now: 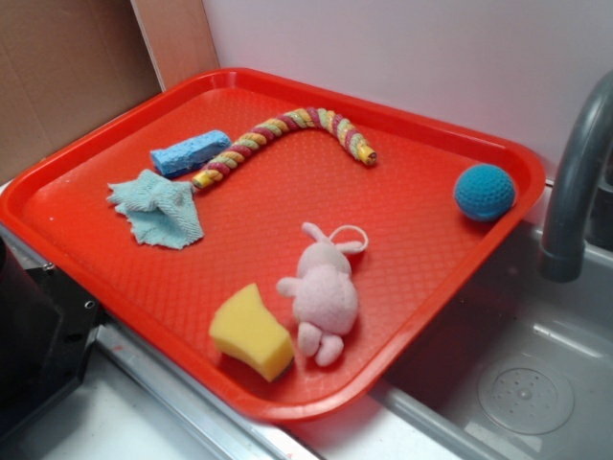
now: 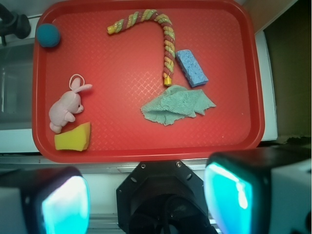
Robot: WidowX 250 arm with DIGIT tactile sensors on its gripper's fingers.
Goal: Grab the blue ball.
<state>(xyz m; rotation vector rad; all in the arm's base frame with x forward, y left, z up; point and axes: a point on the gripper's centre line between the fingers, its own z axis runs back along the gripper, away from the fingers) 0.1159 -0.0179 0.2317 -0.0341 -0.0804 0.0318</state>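
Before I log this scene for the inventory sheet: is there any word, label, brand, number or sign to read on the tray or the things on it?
None. No readable text shows in either view.
The red tray, blue ball, pink plush, yellow sponge, blue sponge, rope toy and cloth rag show no print.

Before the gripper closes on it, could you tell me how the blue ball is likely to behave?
The blue ball is round, so a nudge would probably roll it, though the tray rim beside it should stop it on that side. Its knitted surface looks grippy rather than slick. It appears soft and light, so it may squash a little.
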